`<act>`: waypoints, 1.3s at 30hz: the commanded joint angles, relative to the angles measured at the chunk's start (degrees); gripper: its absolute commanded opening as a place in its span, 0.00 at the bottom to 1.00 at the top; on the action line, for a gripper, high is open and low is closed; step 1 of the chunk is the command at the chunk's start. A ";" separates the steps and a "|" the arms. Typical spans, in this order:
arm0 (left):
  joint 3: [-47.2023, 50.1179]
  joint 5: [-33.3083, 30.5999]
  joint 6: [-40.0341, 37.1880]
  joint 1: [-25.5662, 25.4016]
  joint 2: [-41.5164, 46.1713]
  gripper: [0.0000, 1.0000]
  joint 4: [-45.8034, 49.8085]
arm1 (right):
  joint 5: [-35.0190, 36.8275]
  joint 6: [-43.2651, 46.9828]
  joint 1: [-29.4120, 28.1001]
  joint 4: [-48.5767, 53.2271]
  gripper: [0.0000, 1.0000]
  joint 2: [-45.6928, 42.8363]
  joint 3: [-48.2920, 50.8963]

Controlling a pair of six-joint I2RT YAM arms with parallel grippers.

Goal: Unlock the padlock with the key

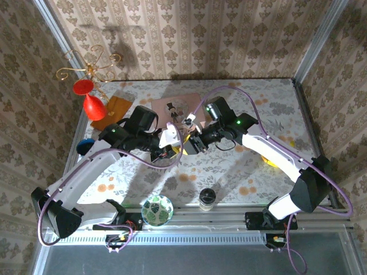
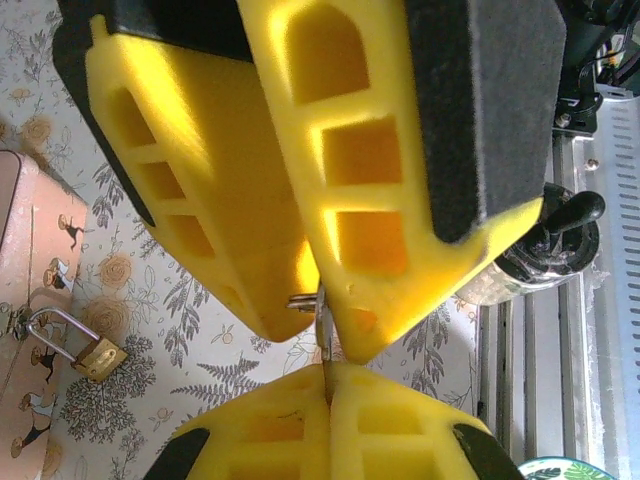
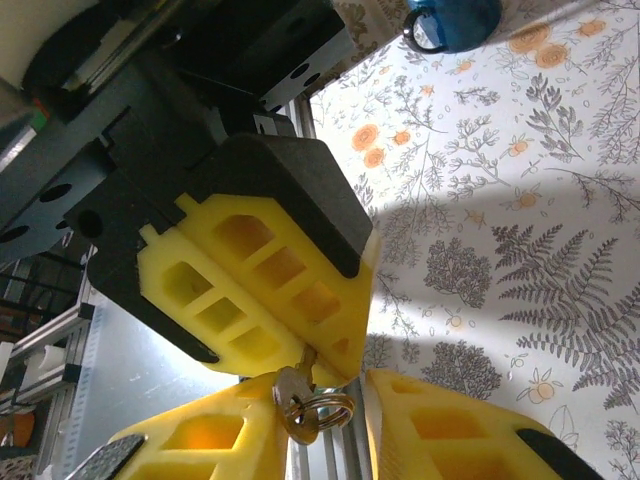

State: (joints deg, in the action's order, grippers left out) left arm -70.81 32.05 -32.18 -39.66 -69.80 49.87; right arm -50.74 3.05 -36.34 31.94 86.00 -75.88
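Left wrist: tiny brass padlock (image 2: 98, 358), silver shackle (image 2: 52, 324), at pink box (image 2: 25, 250) edge.

Damask-patterned walls (image 1: 200, 34) enclose a floral tablecloth (image 1: 241, 166), seemingly lit from above.

You're looking at a pale brass padlock (image 2: 97, 357), a pink box (image 2: 25, 280) printed with small dark figures, a white tablecloth (image 2: 150, 400) of grey ferns and orange flowers, yellow fingers (image 2: 350, 150) backed in black, a dull grey key (image 3: 291, 386), a blue mug (image 3: 450, 20), a green-patterned plate (image 1: 157, 209) and beige damask wallpaper (image 1: 189, 34).
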 commanded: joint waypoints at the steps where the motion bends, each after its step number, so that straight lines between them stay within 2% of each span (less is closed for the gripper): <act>1: 0.01 2.66 -1.46 0.13 0.63 0.00 2.19 | 1.79 0.64 -0.25 1.50 0.29 -0.57 -2.64; 8: 0.32 2.84 -1.71 0.11 0.98 0.00 2.74 | -0.29 1.15 -0.14 1.89 0.27 -0.74 -3.29; 22: 0.94 2.31 0.64 0.81 1.71 0.00 0.04 | -2.78 2.32 0.10 4.33 0.00 0.14 -3.69; 27: 2.10 2.57 2.39 1.65 3.14 0.00 -2.01 | -2.92 0.75 0.56 2.61 0.00 -0.60 -2.54; 28: 2.28 2.58 2.72 1.84 3.47 0.05 -2.58 | -2.79 0.45 0.64 2.20 0.00 -0.78 -2.22; 29: 2.61 2.57 3.22 2.10 3.93 0.16 -3.19 | -2.42 -0.19 0.81 1.47 0.00 -1.06 -1.82; 32: 3.67 2.59 4.71 3.02 5.47 0.43 -5.10 | 1.05 -3.60 1.42 -2.16 0.00 -2.37 0.15; 34: 4.97 2.13 6.54 3.81 7.07 0.55 -7.44 | 4.22 -7.32 2.16 -5.66 0.00 -3.55 2.06; 36: 7.02 0.85 9.82 4.86 9.46 0.73 -11.77 | 7.71 -13.13 3.20 -10.66 0.00 -5.20 4.99; 39: 11.47 -1.77 17.47 6.69 13.48 0.89 -22.02 | 11.53 -21.51 4.70 -18.24 0.00 -7.97 9.87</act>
State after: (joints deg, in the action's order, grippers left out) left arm -62.04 32.32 -22.31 -34.28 -59.53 37.67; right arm -44.77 -8.21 -32.86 22.72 81.49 -69.01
